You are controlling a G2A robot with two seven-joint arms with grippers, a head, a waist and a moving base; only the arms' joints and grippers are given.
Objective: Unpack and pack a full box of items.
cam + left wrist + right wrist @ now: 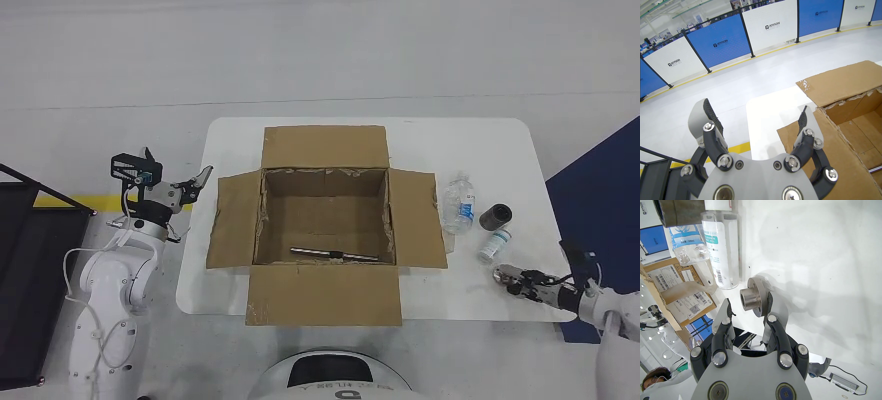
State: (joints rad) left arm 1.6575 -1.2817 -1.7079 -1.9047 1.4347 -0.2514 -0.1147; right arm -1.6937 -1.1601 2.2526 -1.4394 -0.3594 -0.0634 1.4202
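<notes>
Lighting: bright, even, from overhead. Table [490, 150]: white, close to glare. Cardboard box [325, 148]: inner walls in soft shade. Metal flange [750, 299]: dull highlights on the hub. Wrist views: wide-angle bending, with fence panels [719, 45] curving toward the edges.

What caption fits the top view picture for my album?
Open cardboard box with a metal rod inside; water bottle, small bottle and dark cylinder beside it.
</notes>
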